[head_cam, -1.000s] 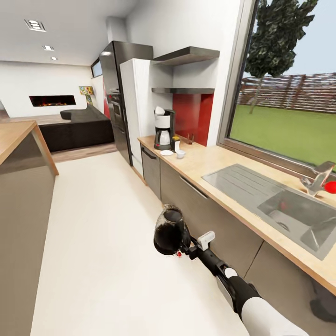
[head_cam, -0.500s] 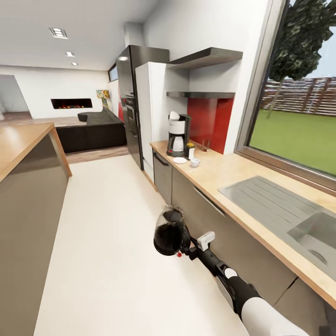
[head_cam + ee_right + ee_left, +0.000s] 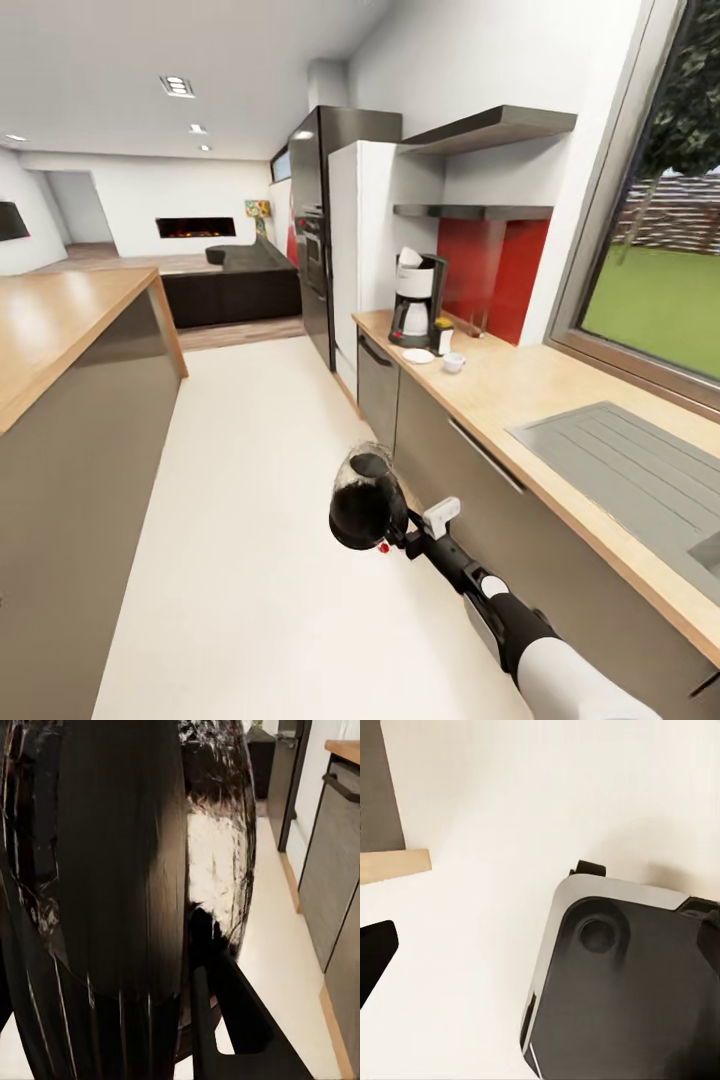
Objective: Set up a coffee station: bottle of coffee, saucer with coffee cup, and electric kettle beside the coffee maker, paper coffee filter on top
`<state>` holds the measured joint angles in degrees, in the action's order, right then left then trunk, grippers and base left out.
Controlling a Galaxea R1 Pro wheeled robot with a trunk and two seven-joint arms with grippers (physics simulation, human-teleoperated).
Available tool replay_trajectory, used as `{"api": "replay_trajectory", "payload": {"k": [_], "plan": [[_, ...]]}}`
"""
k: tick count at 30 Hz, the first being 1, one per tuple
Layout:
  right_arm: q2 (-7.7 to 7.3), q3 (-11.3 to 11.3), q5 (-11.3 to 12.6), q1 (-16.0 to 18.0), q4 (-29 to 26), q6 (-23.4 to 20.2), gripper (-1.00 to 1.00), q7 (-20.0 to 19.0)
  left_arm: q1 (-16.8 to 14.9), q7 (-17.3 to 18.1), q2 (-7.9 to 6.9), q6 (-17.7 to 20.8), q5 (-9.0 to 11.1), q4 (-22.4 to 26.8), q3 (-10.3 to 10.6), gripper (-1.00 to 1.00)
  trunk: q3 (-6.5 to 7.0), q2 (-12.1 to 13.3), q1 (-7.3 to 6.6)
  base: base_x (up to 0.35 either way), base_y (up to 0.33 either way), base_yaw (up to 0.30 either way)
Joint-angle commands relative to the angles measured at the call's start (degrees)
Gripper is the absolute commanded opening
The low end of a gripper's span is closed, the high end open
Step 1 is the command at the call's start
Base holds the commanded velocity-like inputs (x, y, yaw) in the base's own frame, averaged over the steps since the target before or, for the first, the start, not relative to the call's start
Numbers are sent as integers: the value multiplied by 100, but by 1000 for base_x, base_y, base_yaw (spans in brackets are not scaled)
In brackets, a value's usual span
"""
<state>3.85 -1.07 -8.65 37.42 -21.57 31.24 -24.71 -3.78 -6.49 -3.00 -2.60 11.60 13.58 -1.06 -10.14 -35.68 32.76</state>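
My right gripper (image 3: 402, 533) is shut on the handle of the electric kettle (image 3: 362, 500), a dark rounded pot held over the floor beside the cabinet fronts. In the right wrist view the kettle (image 3: 127, 870) looms close, with one black finger (image 3: 232, 1020) below it. Far along the kitchen countertop (image 3: 520, 385) stands the coffee maker (image 3: 416, 302) with the white paper coffee filter (image 3: 408, 257) on top. Beside it are the bottle of coffee (image 3: 443, 335), the saucer (image 3: 418, 355) and the coffee cup (image 3: 454, 363), which stands off the saucer. My left gripper (image 3: 540, 945) hangs open over the floor above the robot's dark base.
Two black shelves (image 3: 478, 211) hang on the wall above the coffee maker. A white fridge (image 3: 355, 250) and a dark oven column close the counter's far end. A wooden island (image 3: 70, 330) lines the left of the aisle. A steel sink drainboard (image 3: 630, 465) sits in the counter at right.
The view has swung and advanced along the aisle, so the counter and coffee maker sit further right and nearer. The kettle stays in the same place in my right gripper.
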Motion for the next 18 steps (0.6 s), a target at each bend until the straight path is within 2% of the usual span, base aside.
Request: {"api": "replay_trajectory", "payload": {"k": [1, 18], "plan": [[2, -16, -24, 4, 38, 31, -100, 4, -4, -1, 1, -18, 39, -4, -8, 100, -1, -7, 5, 336, 0, 196], [2, -16, -16, 4, 165, 31, -100, 3, -4, -1, 1, -13, 44, -4, -8, 100, 117, -7, 5, 339, 0, 185]]}}
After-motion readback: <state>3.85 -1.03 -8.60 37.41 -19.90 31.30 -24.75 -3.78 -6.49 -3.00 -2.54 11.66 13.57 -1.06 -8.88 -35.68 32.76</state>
